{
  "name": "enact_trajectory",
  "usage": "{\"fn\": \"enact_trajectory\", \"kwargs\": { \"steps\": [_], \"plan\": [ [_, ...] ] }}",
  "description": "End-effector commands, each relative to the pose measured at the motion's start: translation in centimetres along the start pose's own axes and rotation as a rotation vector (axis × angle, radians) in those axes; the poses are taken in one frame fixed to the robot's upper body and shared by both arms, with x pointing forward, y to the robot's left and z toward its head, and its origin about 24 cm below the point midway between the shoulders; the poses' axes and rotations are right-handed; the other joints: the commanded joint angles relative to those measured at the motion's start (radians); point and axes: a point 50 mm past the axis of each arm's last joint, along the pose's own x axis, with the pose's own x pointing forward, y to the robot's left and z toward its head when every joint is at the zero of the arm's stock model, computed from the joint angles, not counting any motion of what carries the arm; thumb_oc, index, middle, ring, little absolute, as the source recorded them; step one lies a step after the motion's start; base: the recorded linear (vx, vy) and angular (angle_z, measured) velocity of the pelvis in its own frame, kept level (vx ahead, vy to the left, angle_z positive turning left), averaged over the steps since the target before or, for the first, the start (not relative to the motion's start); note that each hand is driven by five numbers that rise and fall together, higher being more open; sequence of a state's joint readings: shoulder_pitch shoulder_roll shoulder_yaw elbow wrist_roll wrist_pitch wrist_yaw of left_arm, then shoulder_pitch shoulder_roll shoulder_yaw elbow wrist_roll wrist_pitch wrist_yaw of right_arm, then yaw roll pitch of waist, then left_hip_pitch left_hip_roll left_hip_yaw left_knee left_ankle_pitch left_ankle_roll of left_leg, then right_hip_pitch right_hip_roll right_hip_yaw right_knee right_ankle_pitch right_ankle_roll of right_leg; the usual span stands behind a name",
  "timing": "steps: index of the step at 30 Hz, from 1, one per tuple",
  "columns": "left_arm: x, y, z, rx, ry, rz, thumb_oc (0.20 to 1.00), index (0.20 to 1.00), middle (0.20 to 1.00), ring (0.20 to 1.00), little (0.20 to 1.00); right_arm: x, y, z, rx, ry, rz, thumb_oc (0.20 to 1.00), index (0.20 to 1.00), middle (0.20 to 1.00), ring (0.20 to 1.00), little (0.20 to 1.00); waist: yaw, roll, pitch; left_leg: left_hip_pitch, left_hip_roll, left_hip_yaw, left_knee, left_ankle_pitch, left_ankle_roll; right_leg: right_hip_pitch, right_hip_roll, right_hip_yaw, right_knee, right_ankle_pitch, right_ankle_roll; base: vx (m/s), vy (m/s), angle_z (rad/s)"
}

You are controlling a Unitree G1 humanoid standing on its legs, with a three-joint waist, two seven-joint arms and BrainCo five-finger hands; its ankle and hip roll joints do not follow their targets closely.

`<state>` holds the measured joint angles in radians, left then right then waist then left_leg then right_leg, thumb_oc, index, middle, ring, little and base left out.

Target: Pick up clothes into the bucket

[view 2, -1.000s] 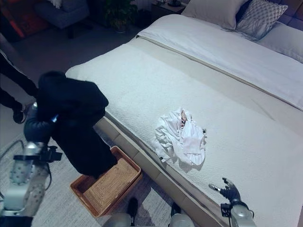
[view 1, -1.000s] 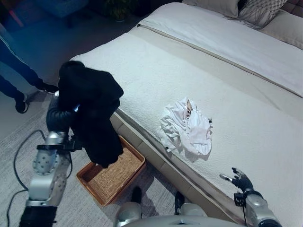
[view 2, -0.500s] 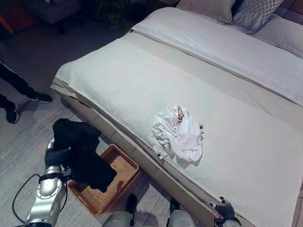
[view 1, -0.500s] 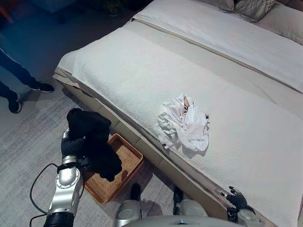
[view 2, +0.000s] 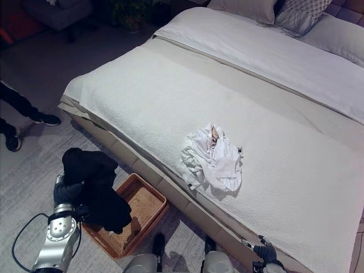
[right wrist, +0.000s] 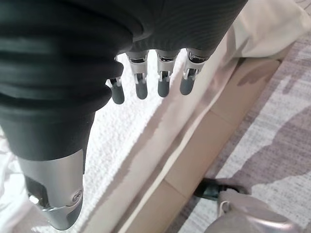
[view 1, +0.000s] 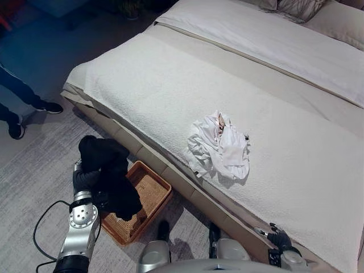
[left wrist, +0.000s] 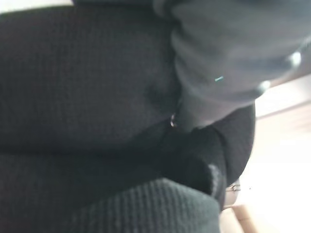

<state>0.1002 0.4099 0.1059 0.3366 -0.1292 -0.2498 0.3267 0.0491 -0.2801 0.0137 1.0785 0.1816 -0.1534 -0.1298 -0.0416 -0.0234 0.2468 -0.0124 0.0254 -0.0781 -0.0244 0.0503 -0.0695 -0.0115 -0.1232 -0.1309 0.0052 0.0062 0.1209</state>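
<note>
A black garment (view 1: 111,176) hangs draped over my left hand (view 1: 84,181), low beside the bed. Its lower end dangles into the left part of a brown wicker basket (view 1: 162,183) on the floor. In the left wrist view the black cloth (left wrist: 82,97) fills most of the picture behind the thumb. A crumpled pile of white clothes (view 1: 219,147) lies on the bed near its front edge. My right hand (view 1: 277,237) is low at the bed's front edge, well to the right of the pile, its fingers (right wrist: 163,87) straight and holding nothing.
The large white bed (view 1: 170,85) spans the view, with pillows at the far end. The basket stands on a grey carpet against the bed's base. A person's legs and shoes (view 1: 50,106) are at the far left on the floor.
My left hand has come down with the black garment from chest height to just over the basket. The right hand has sunk to the bed's edge. The camera has shifted a little.
</note>
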Motion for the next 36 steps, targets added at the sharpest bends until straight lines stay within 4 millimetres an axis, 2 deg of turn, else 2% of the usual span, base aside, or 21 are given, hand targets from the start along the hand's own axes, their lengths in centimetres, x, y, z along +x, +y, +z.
{"fn": "enact_trajectory", "kwargs": {
  "steps": [1, 3, 7, 9, 13, 14, 16, 19, 22, 24, 28, 29, 30, 33, 36],
  "plan": [
    [2.3, 1.1, 3.3, 0.069, -0.17, 0.062, 0.2, 0.2, 0.2, 0.2, 0.2, 0.3, 0.1, 1.6, -0.022, -0.08, 0.005, 1.0, 1.0, 1.0, 1.0, 1.0, -0.014, -0.036, -0.023, -0.083, -0.029, 0.015, 0.137, -0.095, 0.009, -0.064, -0.027, 0.004, 0.108, -0.04, 0.018, -0.02, 0.005, -0.11],
    [2.7, 1.3, 3.2, 0.12, -0.171, 0.057, 0.2, 0.2, 0.2, 0.2, 0.2, 0.3, 0.0, 1.8, -0.025, -0.086, 0.003, 1.0, 1.0, 1.0, 1.0, 1.0, -0.016, -0.037, -0.018, -0.088, -0.029, 0.015, 0.141, -0.095, 0.009, -0.071, -0.027, 0.006, 0.112, -0.041, 0.018, -0.05, 0.007, -0.07],
    [4.5, 1.7, 2.5, 0.181, -0.108, 0.088, 0.2, 0.2, 0.2, 0.2, 0.2, 0.5, 0.0, 3.7, -0.037, -0.161, 0.006, 1.0, 1.0, 1.0, 1.0, 1.0, -0.028, -0.048, 0.04, -0.15, -0.028, 0.015, 0.196, -0.096, 0.013, -0.143, -0.024, 0.027, 0.171, -0.043, 0.013, -0.1, 0.014, -0.04],
    [4.7, 2.0, 2.2, 0.201, -0.086, 0.101, 0.2, 0.2, 0.2, 0.2, 0.2, 0.5, 0.1, 4.1, -0.039, -0.175, 0.008, 1.0, 1.0, 1.0, 1.0, 1.0, -0.031, -0.049, 0.049, -0.163, -0.027, 0.018, 0.209, -0.097, 0.015, -0.158, -0.025, 0.03, 0.185, -0.045, 0.013, -0.06, 0.016, -0.05],
    [5.5, 2.3, 2.2, 0.221, -0.064, 0.138, 0.2, 0.2, 0.2, 0.2, 0.2, 0.6, 0.1, 5.8, -0.028, -0.243, 0.007, 1.0, 1.0, 1.0, 1.0, 1.0, -0.036, -0.066, 0.108, -0.234, -0.027, 0.021, 0.292, -0.115, 0.029, -0.227, -0.034, 0.054, 0.258, -0.057, 0.007, -0.08, 0.022, -0.07],
    [6.1, 2.5, 2.6, 0.223, -0.066, 0.159, 0.2, 0.2, 0.2, 0.2, 0.2, 0.5, 0.3, 7.0, -0.023, -0.295, 0.016, 1.0, 1.0, 1.0, 1.0, 1.0, -0.04, -0.074, 0.137, -0.285, -0.03, 0.023, 0.362, -0.136, 0.039, -0.27, -0.038, 0.07, 0.316, -0.074, -0.001, -0.13, 0.03, -0.06],
    [6.4, 2.6, 3.0, 0.218, -0.077, 0.169, 0.2, 0.2, 0.2, 0.2, 0.2, 0.4, 0.3, 7.6, -0.016, -0.321, 0.02, 1.0, 1.0, 1.0, 1.0, 1.0, -0.042, -0.078, 0.154, -0.312, -0.033, 0.024, 0.4, -0.147, 0.044, -0.293, -0.038, 0.079, 0.343, -0.082, -0.006, -0.08, 0.019, -0.1],
    [7.2, 3.2, 4.1, 0.186, -0.099, 0.218, 0.2, 0.2, 0.2, 0.2, 0.2, 0.2, 0.0, 9.4, -0.003, -0.396, 0.022, 1.0, 1.0, 1.0, 1.0, 1.0, -0.043, -0.086, 0.218, -0.44, -0.04, 0.011, 0.567, -0.203, 0.062, -0.403, -0.03, 0.108, 0.473, -0.124, -0.03, -0.08, 0.014, -0.03],
    [7.8, 3.6, 4.9, 0.18, -0.115, 0.244, 0.2, 0.2, 0.2, 0.2, 0.2, 0.2, -0.5, 10.5, 0.007, -0.435, 0.005, 1.0, 1.0, 1.0, 1.0, 1.0, -0.046, -0.086, 0.247, -0.515, -0.043, 0.005, 0.637, -0.224, 0.068, -0.474, -0.029, 0.114, 0.54, -0.145, -0.036, -0.07, 0.016, -0.06],
    [8.2, 3.5, 6.2, 0.174, -0.162, 0.256, 0.2, 0.2, 0.2, 0.2, 0.2, 0.1, -1.2, 11.6, 0.024, -0.472, -0.024, 1.0, 1.0, 1.0, 1.0, 1.0, -0.047, -0.082, 0.273, -0.596, -0.051, -0.007, 0.694, -0.236, 0.07, -0.549, -0.027, 0.119, 0.598, -0.163, -0.045, -0.07, 0.021, 0.04],
    [8.9, 3.5, 7.3, 0.22, -0.194, 0.249, 0.2, 0.2, 0.2, 0.2, 0.2, 0.0, -1.9, 12.7, 0.031, -0.512, -0.052, 1.0, 1.0, 1.0, 1.0, 1.0, -0.054, -0.08, 0.273, -0.687, -0.056, -0.014, 0.739, -0.242, 0.071, -0.636, -0.036, 0.116, 0.655, -0.183, -0.051, 0.0, 0.004, 0.09],
    [9.2, 3.4, 7.7, 0.239, -0.206, 0.24, 0.376, 0.376, 0.376, 0.376, 0.376, -0.1, -2.3, 13.2, 0.052, -0.527, -0.069, 1.0, 1.0, 1.0, 1.0, 1.0, -0.057, -0.079, 0.273, -0.723, -0.06, -0.017, 0.757, -0.243, 0.071, -0.672, -0.037, 0.113, 0.675, -0.19, -0.052, 0.08, 0.006, 0.16],
    [9.6, 3.6, 7.8, 0.27, -0.198, 0.24, 1.0, 1.0, 1.0, 1.0, 1.0, -0.2, -2.8, 13.7, 0.061, -0.545, -0.081, 1.0, 1.0, 1.0, 1.0, 1.0, -0.061, -0.081, 0.273, -0.744, -0.057, -0.021, 0.795, -0.288, 0.068, -0.692, -0.033, 0.117, 0.71, -0.228, -0.048, 0.09, 0.011, 0.15],
    [10.0, 4.0, 8.0, 0.302, -0.184, 0.238, 1.0, 1.0, 1.0, 1.0, 1.0, -0.5, -3.2, 14.8, 0.09, -0.592, -0.086, 1.0, 1.0, 1.0, 1.0, 1.0, -0.063, -0.083, 0.273, -0.776, -0.056, -0.02, 0.818, -0.297, 0.07, -0.727, -0.031, 0.115, 0.731, -0.232, -0.047, 0.04, 0.016, 0.03],
    [10.1, 4.3, 8.3, 0.314, -0.18, 0.251, 1.0, 1.0, 1.0, 1.0, 1.0, -1.7, -3.6, 17.4, 0.141, -0.711, -0.085, 1.0, 1.0, 1.0, 1.0, 1.0, -0.067, -0.082, 0.273, -0.812, -0.056, -0.017, 0.836, -0.309, 0.075, -0.762, -0.031, 0.115, 0.741, -0.235, -0.045, 0.01, 0.017, 0.0]
  ]
}}
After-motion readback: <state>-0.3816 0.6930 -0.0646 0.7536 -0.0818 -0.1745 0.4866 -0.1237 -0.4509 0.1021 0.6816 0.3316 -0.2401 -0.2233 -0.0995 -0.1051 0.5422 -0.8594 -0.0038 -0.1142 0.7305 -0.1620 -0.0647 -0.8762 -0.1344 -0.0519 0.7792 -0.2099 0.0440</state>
